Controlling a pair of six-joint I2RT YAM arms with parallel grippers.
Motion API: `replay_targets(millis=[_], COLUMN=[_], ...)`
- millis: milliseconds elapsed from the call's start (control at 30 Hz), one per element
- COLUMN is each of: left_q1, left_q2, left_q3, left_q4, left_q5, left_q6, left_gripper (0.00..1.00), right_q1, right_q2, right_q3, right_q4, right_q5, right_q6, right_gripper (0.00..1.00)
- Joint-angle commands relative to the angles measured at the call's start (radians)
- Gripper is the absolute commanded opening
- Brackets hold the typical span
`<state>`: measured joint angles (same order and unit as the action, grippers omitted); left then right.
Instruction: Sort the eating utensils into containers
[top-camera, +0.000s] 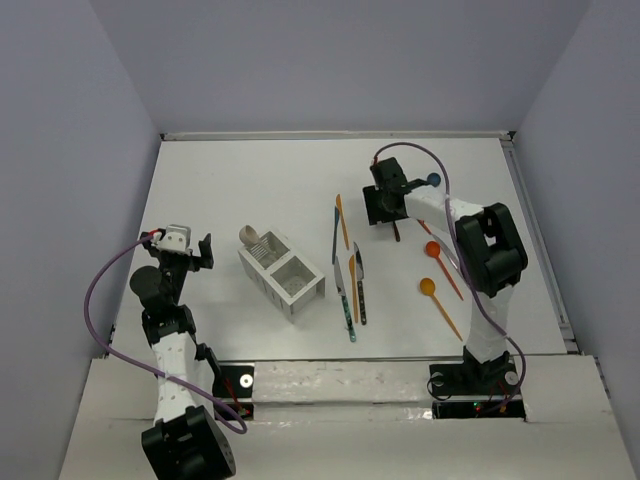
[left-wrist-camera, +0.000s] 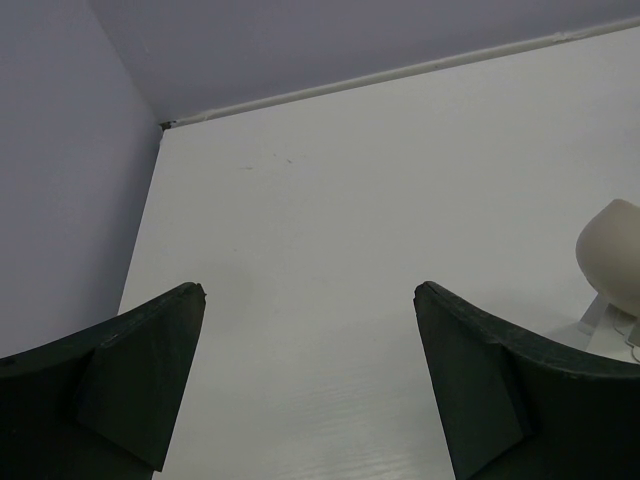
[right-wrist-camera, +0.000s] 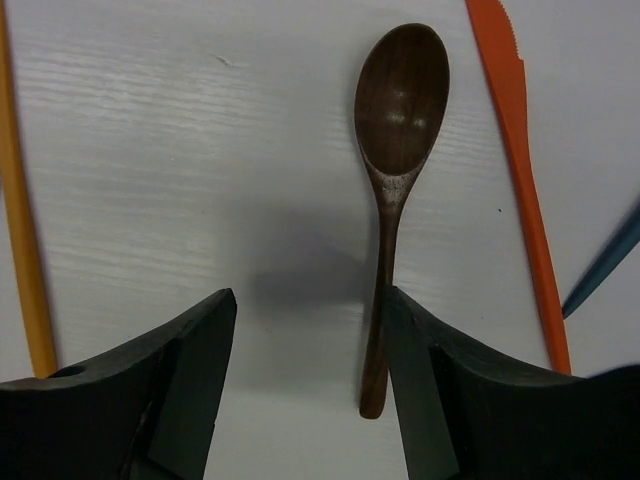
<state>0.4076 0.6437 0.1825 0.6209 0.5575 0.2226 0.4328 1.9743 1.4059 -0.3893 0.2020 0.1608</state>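
The white two-compartment container (top-camera: 283, 273) stands left of centre with a beige spoon (top-camera: 248, 238) upright in its far compartment. Several utensils lie to its right: an orange one (top-camera: 342, 220), a grey knife (top-camera: 338, 265), a dark knife (top-camera: 360, 285), and two orange spoons (top-camera: 432, 250) (top-camera: 428, 287). My right gripper (top-camera: 385, 208) is open, low over a dark brown spoon (right-wrist-camera: 400, 110). The spoon's handle lies between the fingers, against the right finger (right-wrist-camera: 420, 370). My left gripper (left-wrist-camera: 310, 290) is open and empty, left of the container (left-wrist-camera: 600, 320).
An orange knife (right-wrist-camera: 520, 150) lies right of the brown spoon and a blue handle (right-wrist-camera: 605, 270) beyond it. An orange handle (right-wrist-camera: 25, 250) runs along the left edge of the right wrist view. A blue spoon (top-camera: 433, 181) lies by the right arm. Walls bound the table on three sides.
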Motion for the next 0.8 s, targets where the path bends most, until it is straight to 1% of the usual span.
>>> replay_targets(millis=[0,200,267,333,367,400,433,467,567,600,667,700,733,767], left_q1=[0.005,0.005,0.005,0.005,0.004,0.005,0.005,0.005,0.005,0.005,0.005,0.005,0.005,0.005], left_q2=[-0.007,-0.006,-0.009,-0.007,-0.009,-0.009,-0.01,-0.01,-0.012,-0.013,-0.01,-0.013,-0.013,-0.013], left_q3=[0.011,0.012,0.011,0.011,0.011,0.011,0.011,0.011,0.011,0.011,0.043,0.133,0.191,0.312], left_q4=[0.062,0.059,0.059,0.06,0.06,0.059,0.06,0.06,0.06,0.059,-0.042,-0.122,-0.2,-0.368], left_q5=[0.019,0.021,0.021,0.021,0.021,0.021,0.019,0.022,0.022,0.025,0.042,0.042,0.033,0.035], left_q6=[0.006,0.008,0.008,0.008,0.008,0.008,0.008,0.009,0.009,0.014,0.041,0.069,0.069,0.093], left_gripper=[0.99,0.99,0.99,0.99,0.99,0.99,0.99,0.99,0.99,0.99,0.99,0.99,0.99,0.99], right_q1=[-0.002,-0.011,-0.022,-0.031,-0.04,-0.04,-0.04,-0.049,-0.049,-0.049,-0.049,-0.049,-0.049,-0.049], right_q2=[0.029,0.098,0.121,0.136,0.146,0.162,0.169,0.173,0.175,0.166,0.152,0.141,0.126,0.086], right_q3=[0.099,0.123,0.13,0.133,0.134,0.136,0.136,0.134,0.134,0.134,0.133,0.127,0.119,0.11], right_q4=[-0.091,-0.128,-0.132,-0.132,-0.132,-0.137,-0.14,-0.143,-0.143,-0.14,-0.138,-0.132,-0.123,-0.091], right_q5=[0.117,0.145,0.1,0.016,0.001,-0.007,-0.024,-0.033,-0.056,-0.058,-0.059,-0.065,-0.073,-0.082], right_q6=[-0.021,-0.032,-0.041,-0.041,-0.041,-0.044,-0.047,-0.05,-0.047,-0.043,-0.043,-0.046,-0.046,-0.053], right_gripper=[0.64,0.64,0.61,0.57,0.54,0.42,0.37,0.23,0.01,0.0,0.0,0.0,0.0,0.0])
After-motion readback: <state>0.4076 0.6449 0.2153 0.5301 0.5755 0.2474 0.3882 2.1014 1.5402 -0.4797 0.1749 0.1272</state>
